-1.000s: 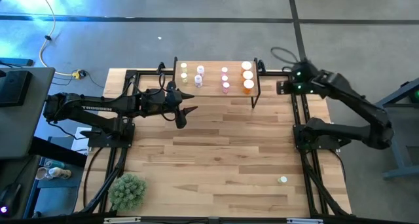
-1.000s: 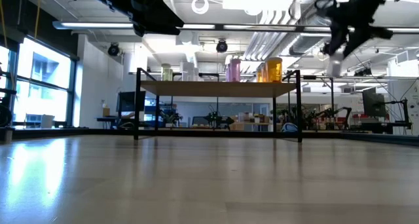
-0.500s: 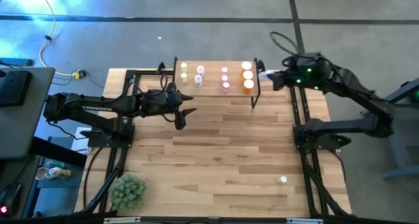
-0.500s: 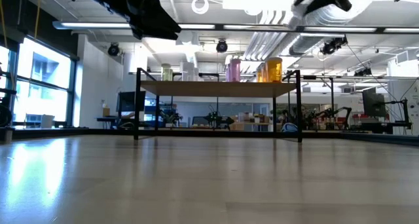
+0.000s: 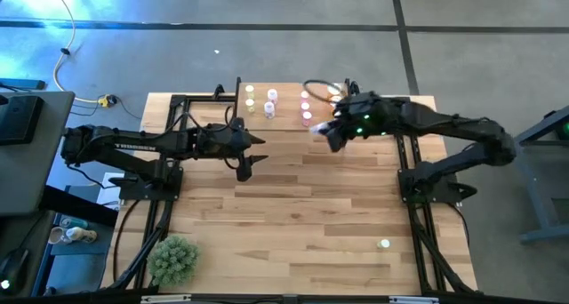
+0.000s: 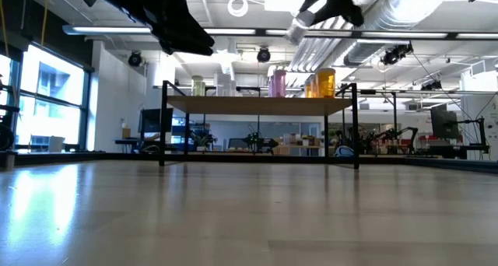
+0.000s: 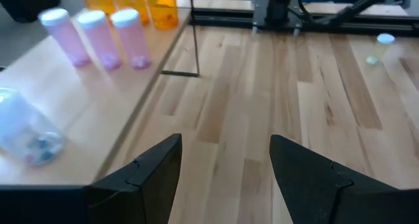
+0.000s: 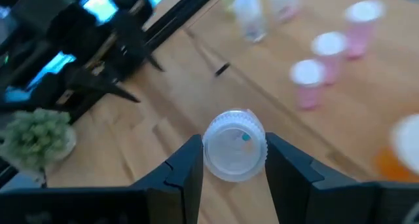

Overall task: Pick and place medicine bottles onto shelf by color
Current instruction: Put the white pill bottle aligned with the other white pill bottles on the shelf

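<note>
Right wrist view shows my right gripper (image 8: 233,160) clamped on a pale bottle (image 8: 234,144), now swung over the shelf (image 5: 286,122) front edge; left gripper (image 7: 224,160) waits open.

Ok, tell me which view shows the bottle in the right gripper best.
Right wrist view: the bottle fills the gap in the right gripper, cap toward the camera. The low view shows it small, high above the shelf. In the high view it is only a pale blur. The left wrist view misses it.
</note>
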Tool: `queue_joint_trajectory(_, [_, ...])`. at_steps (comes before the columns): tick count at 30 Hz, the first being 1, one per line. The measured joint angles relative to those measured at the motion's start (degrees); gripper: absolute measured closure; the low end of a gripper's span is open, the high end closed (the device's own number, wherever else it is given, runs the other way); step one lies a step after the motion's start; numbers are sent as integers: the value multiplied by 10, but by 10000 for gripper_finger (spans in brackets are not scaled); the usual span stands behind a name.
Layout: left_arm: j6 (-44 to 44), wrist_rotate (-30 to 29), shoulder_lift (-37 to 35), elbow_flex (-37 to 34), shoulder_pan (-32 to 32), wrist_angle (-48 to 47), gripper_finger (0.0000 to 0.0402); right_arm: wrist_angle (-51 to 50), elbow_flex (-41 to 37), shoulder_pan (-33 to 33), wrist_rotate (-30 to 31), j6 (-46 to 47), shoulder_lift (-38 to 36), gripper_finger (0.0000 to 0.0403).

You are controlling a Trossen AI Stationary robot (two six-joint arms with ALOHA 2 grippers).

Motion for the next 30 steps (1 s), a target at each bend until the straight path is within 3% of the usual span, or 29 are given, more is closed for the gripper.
queue_joint_trajectory(16, [0, 23, 115, 0, -4, 96, 179, 146, 0, 50, -104, 0, 144, 281])
queue_joint_trajectory(30, [15, 15, 123, 0, -35, 165, 179, 191, 0, 49, -130, -4, 169, 281])
